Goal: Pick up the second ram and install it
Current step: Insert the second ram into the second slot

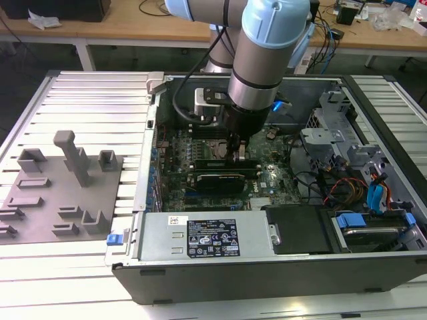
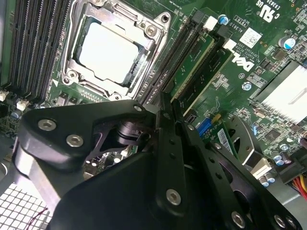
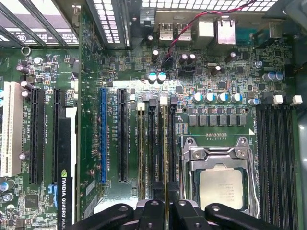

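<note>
Exterior view: open dark-grey computer case (image 1: 373, 267) lies on its side on a ribbed white metal table (image 1: 87, 93); grey-and-blue robot arm (image 1: 267, 47) reaches down into it from 12 o'clock.
Gripper: black two-finger gripper (image 1: 240, 155) sits over the green motherboard (image 1: 277, 177), at about 3 o'clock of the square silver processor socket (image 1: 210, 148).
Gripper state: in both wrist views the black fingers (image 3: 165, 211) are closed nearly together on the thin edge of a board, with only that edge between them.
Second ram: long, narrow green memory stick (image 3: 166, 158) stands on edge between the fingers, in line with the black memory slots (image 3: 152, 143) beside the socket; in the second wrist view its green face (image 2: 192, 64) runs away from the fingertips toward 1 o'clock.
Seating: cannot tell whether the stick is fully down in its slot.
Neighbour: another green stick (image 2: 211, 72) stands just beside it, parallel.
Socket: silver processor (image 2: 108, 55) lies in its metal frame.
Other: black rectangular graphics card (image 1: 217, 180) lies at 6 o'clock of the gripper; grey moulded holder tray (image 1: 60, 193) rests on the table at 9 o'clock of the case.
</note>
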### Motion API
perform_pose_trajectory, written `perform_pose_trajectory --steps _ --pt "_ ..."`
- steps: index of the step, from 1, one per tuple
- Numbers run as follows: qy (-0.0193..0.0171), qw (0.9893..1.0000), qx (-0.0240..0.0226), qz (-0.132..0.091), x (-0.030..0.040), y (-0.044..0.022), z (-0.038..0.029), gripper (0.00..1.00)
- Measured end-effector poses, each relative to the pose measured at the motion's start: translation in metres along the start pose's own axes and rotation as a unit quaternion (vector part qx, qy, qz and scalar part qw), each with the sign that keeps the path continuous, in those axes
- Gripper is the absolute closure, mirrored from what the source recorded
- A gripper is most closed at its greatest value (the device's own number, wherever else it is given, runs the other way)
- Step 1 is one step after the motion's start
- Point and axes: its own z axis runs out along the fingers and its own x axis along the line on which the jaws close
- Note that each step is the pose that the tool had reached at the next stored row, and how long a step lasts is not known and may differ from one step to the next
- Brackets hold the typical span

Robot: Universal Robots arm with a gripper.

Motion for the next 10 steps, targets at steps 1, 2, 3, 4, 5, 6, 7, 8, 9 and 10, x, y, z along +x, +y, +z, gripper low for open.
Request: perform_pose_trajectory --steps 1,2,3,4,5,6,7,8,9,10 --pt "0.0 1.0 0.0 0.0 0.0 0.0 0.0 0.87" --pt "0.0 1.0 0.0 0.0 0.0 -0.0001 0.0 0.87" --pt "0.0 1.0 0.0 0.0 0.0 -0.0001 0.0 0.87" --pt "0.0 1.0 0.0 0.0 0.0 -0.0002 0.0001 0.87" --pt "-0.0002 1.0 0.0001 0.0 0.0 -0.0002 0.0007 0.87" --pt "-0.0001 1.0 0.0 0.0 0.0 -0.0003 0.0012 0.87" --pt "0.0 1.0 0.0 0.0 0.0001 -0.0003 0.0018 0.87" --pt "0.0001 1.0 -0.0001 0.0 0.0002 -0.0003 0.0026 0.87" --pt "0.0001 1.0 0.0 0.0 0.0002 -0.0004 0.0033 0.87" --pt "0.0002 1.0 0.0 0.0 0.0002 -0.0004 0.0034 0.87"
